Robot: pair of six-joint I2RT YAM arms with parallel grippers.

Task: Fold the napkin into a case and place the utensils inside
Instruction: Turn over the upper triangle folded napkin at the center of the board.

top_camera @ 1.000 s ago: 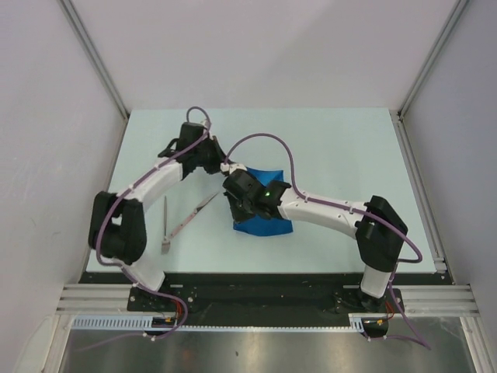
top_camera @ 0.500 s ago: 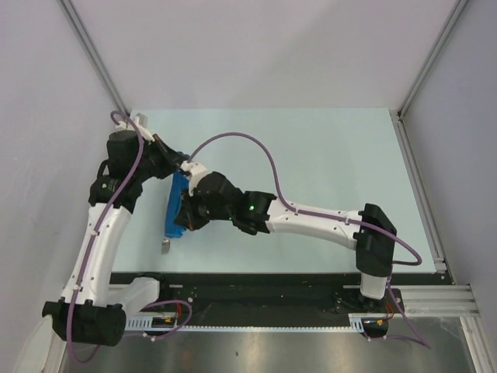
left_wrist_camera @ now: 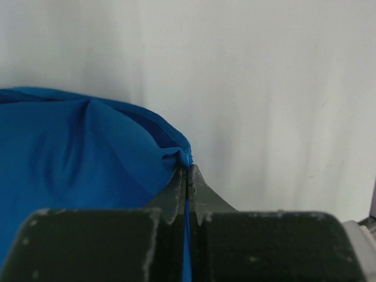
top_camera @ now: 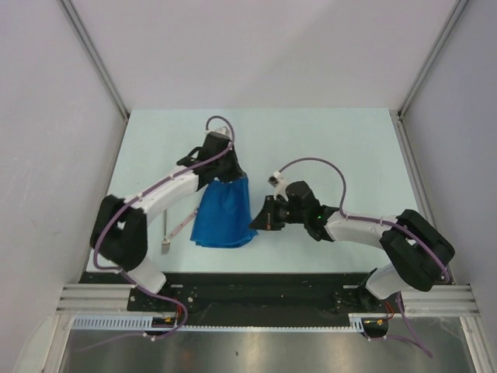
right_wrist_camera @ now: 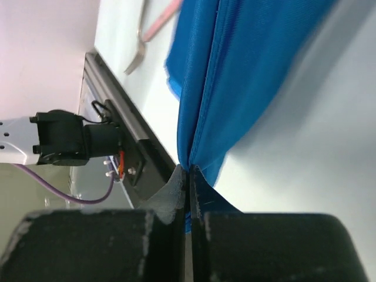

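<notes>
Slim silver metal utensils (top_camera: 165,235) lie on the pale table (top_camera: 342,148), left side. My left gripper (top_camera: 224,177) is clamped tight on the far edge of the creased royal-blue cloth napkin (top_camera: 223,214) (mid-table, spread between both grips). My right gripper (top_camera: 255,223), equally tight, pinches its near right corner.

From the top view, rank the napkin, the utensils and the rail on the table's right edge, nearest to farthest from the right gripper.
1. napkin: touching, pinched at its near right corner by the right gripper.
2. utensils: on the table, past the napkin's left edge.
3. rail: along the table's right edge, on the opposite side, clearly farthest.
</notes>
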